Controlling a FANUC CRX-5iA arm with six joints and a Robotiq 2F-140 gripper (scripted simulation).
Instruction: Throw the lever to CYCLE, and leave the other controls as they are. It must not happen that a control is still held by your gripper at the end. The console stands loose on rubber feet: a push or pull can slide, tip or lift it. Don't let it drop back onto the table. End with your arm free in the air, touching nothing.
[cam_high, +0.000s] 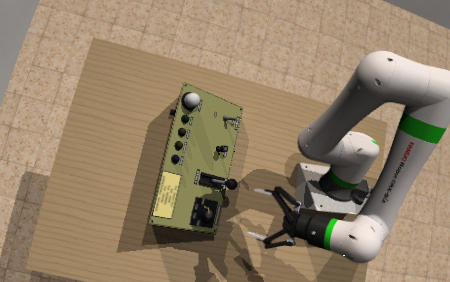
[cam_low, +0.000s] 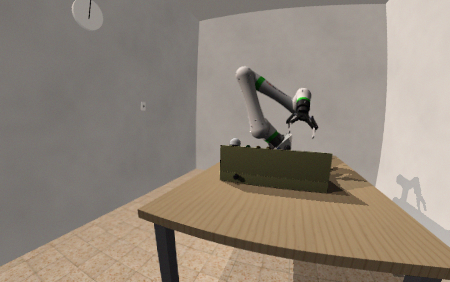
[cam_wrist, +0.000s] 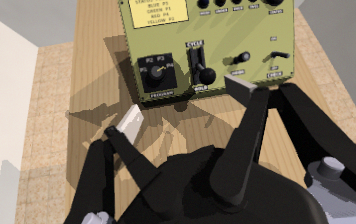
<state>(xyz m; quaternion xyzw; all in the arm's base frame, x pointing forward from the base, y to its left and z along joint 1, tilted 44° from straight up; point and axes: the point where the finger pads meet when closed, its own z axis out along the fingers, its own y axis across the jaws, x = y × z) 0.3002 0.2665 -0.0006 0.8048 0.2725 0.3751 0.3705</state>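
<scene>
Spread wide and holding nothing, the gripper (cam_high: 261, 212) hangs above the table (cam_high: 75, 200), off the console's near edge. Seen from the top camera, its two pale fingertips (cam_high: 261, 190) point toward nine o'clock, at the olive console (cam_high: 210, 135), with a clear gap of wood between them and the box. The exterior camera shows the gripper (cam_low: 301, 127) well above the level of the console's top, fingers angled downward.

From the wrist camera, the lever (cam_wrist: 204, 74) sits at twelve o'clock from the gripper (cam_wrist: 188, 105), its black ball knob low in a vertical slot. The slot is labelled CYCLE at its top end and HOLD at its bottom end, and the knob lies next to the HOLD label. In the top view the same lever (cam_high: 231, 184) juts past the console's edge at about four o'clock from the panel's centre.

At nine o'clock from the lever in the wrist view is a black rotary selector (cam_wrist: 157, 74) marked P1 to P4, with its yellow pointer aimed toward P4. At three o'clock from the lever stands a small dark knob (cam_wrist: 242, 58), and farther along a toggle switch (cam_wrist: 278, 55). A yellow label plate (cam_wrist: 154, 12) and a row of dark buttons (cam_wrist: 220, 3) lie along the panel's far side. A white dome (cam_high: 191, 99) sits on the console's far corner in the top view.
</scene>
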